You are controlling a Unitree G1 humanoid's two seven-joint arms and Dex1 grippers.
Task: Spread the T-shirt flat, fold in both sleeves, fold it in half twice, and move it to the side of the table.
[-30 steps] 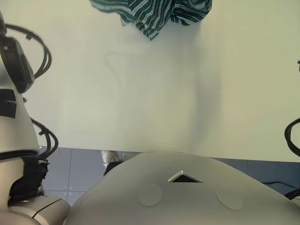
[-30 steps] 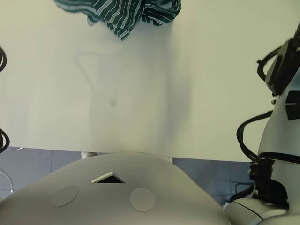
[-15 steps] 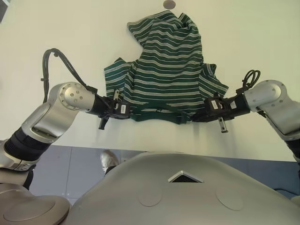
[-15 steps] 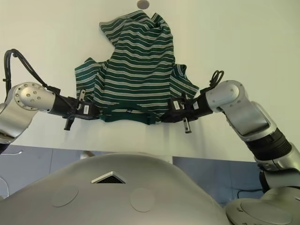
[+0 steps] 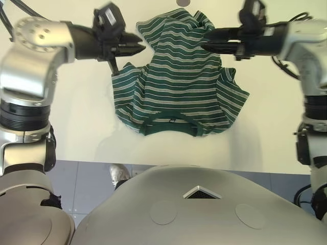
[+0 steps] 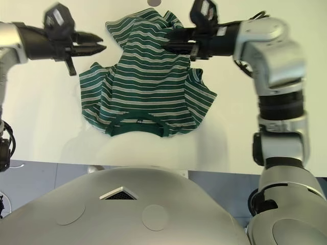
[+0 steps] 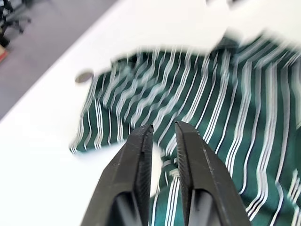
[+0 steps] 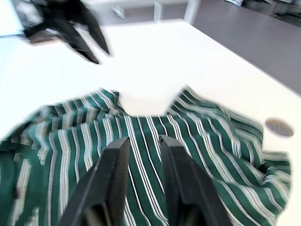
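The green T-shirt with white stripes (image 5: 179, 87) lies rumpled on the white table (image 5: 61, 127), its collar toward the near edge and its far part bunched up. My left gripper (image 5: 142, 47) hovers at the shirt's far left, above a sleeve. The fingers stand a narrow gap apart with nothing between them, and the left wrist view shows the same gripper (image 7: 163, 126) over striped cloth. My right gripper (image 5: 204, 46) hovers at the far right, pointing inward, also slightly open and empty. The right wrist view shows this gripper (image 8: 144, 139) above the shirt.
A small round disc (image 5: 184, 2) is set into the table just beyond the shirt. Bare tabletop stretches to the left and right of the shirt. The table's near edge (image 5: 153, 164) runs close to the collar.
Half a second ago both grippers were low at the shirt's near edge. Now they are raised and farther out beside its far part, and the near edge rests on the table.
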